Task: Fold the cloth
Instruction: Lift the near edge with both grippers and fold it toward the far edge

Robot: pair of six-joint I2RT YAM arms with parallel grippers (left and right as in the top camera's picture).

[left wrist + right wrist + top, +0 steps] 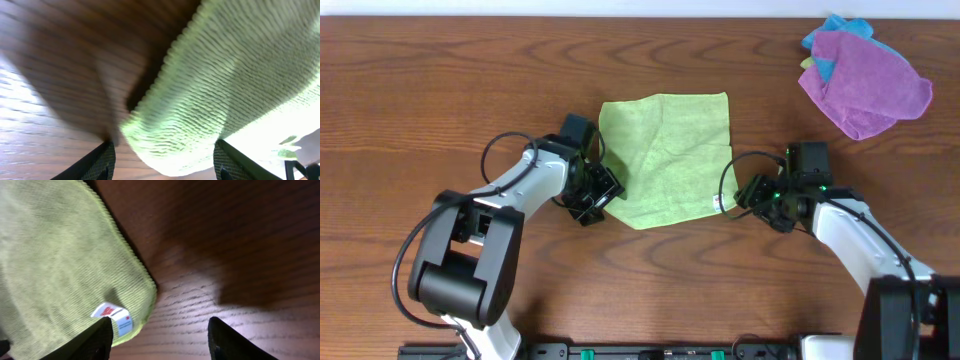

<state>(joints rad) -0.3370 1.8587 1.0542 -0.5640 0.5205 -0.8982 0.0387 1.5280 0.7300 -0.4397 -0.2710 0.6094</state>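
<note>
Green cloth (665, 155) spread flat mid-table. Left gripper (603, 197) at its near left corner, fingers (106, 159) wide apart with the cloth's edge between them (view blurred). Right gripper (748, 197) at the near right corner, fingers likewise spread, beside the white tag (112, 317).

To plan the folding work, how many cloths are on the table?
4: a green cloth lies in the centre; a purple cloth is bunched at the top right, on a blue cloth and another green one. More may be hidden beneath them.
</note>
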